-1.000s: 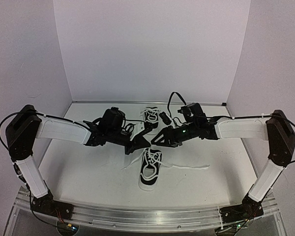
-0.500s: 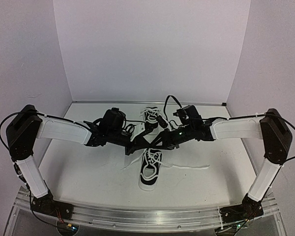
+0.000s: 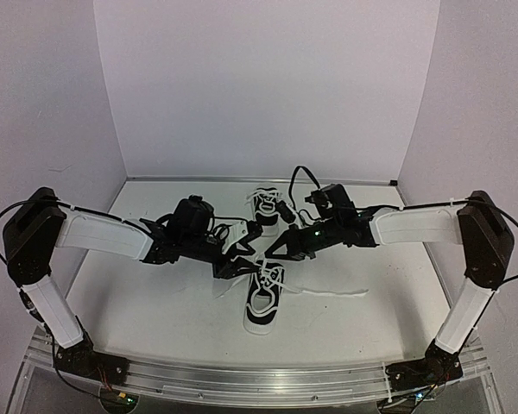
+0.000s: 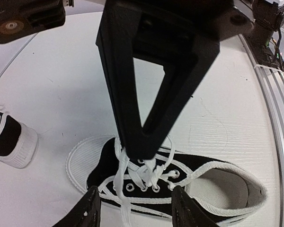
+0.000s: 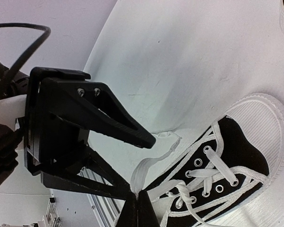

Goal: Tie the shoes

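Pinching lace, right hand just above near shoe eyelets.

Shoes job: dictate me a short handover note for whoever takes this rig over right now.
Left gripper: open, holding nothing, poised over the near shoe.
Right gripper: shut on a white lace of that shoe, lifted off the lacing.
Far shoe: behind both grippers, not being handled.
Done: one lace gripped; no knot or bow visible.
Left: tie the near shoe, then the far shoe.
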You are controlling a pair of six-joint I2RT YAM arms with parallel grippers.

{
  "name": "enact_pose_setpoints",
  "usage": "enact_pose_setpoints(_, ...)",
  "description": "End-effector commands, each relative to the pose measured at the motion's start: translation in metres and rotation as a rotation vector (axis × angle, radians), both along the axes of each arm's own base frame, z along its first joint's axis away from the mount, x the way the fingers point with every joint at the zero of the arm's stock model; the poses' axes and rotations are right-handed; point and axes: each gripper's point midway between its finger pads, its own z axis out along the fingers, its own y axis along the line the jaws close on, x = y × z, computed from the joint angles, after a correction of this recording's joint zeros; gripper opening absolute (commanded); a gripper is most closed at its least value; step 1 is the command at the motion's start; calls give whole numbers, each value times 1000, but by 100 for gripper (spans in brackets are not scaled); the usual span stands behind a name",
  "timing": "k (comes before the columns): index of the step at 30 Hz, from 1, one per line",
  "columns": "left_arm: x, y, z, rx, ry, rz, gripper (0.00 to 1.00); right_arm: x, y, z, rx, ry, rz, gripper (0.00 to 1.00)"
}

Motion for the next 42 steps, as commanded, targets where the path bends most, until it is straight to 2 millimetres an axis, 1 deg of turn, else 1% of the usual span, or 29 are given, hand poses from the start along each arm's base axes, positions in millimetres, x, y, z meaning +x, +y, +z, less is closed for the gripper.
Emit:
enact_pose_setpoints(1,3,1,27,-88,-29,43,53,4,0,23,36,-79,-24,0)
enact_pose_setpoints(4,4,-3,26,-119,-15,49,56,4,-2,23,31,-83,-35,0)
enact_pose_setpoints(7,10,-10,25,-139,-17,67,61,3,-3,23,31,-80,-37,0)
enact_pose_setpoints(10,15,-16,27,-166,-33,82,77,2,-4,22,29,-76,-37,0)
enact_pose_setpoints(11,15,-19,26,-171,-31,75,79,2,-4,21,28,-75,-38,0)
enact_pose_setpoints(14,11,-29,21,-152,-29,44,76,3,-4,20,25,-75,-42,0)
enact_pose_setpoints(15,9,-32,18,-145,-28,34,74,3,-4,20,23,-74,-45,0)
enact_pose_setpoints(16,6,-35,16,-142,-25,24,69,3,-4,19,22,-72,-46,0)
enact_pose_setpoints(19,1,-38,9,-132,-17,7,46,4,-4,18,21,-68,-49,0)
enact_pose_setpoints(23,2,-39,3,-124,-3,20,26,4,-4,16,19,-63,-49,0)
enact_pose_setpoints(25,4,-38,2,-120,-4,29,21,4,-4,17,18,-63,-52,0)
enact_pose_setpoints(28,5,-38,0,-109,-7,37,16,4,-6,18,17,-65,-61,0)
enact_pose_setpoints(30,5,-39,0,-106,-7,38,10,4,-6,18,18,-63,-61,0)
enact_pose_setpoints(32,6,-39,1,-113,-7,48,3,3,-6,19,21,-61,-61,0)
enact_pose_setpoints(33,7,-39,0,-115,-6,52,0,2,-7,20,21,-62,-62,2)
enact_pose_setpoints(34,7,-39,1,-120,-6,54,0,3,-11,22,12,-70,-69,13)
enact_pose_setpoints(35,6,-39,1,-125,-8,54,0,5,-16,24,-4,-80,-85,25)
enact_pose_setpoints(37,5,-38,1,-128,-11,48,0,5,-37,20,-74,-78,-128,47)
enact_pose_setpoints(38,4,-38,2,-130,-12,41,0,5,-51,18,-112,-80,-160,55)
enact_pose_setpoints(39,3,-38,3,-132,-15,33,0,4,-65,13,-161,-82,-186,60)
enact_pose_setpoints(41,0,-39,5,-132,-17,19,0,-1,-94,-2,-287,-63,-225,63)
enact_pose_setpoints(42,0,-39,5,-130,-20,11,0,-3,-105,-10,-349,-62,-231,64)
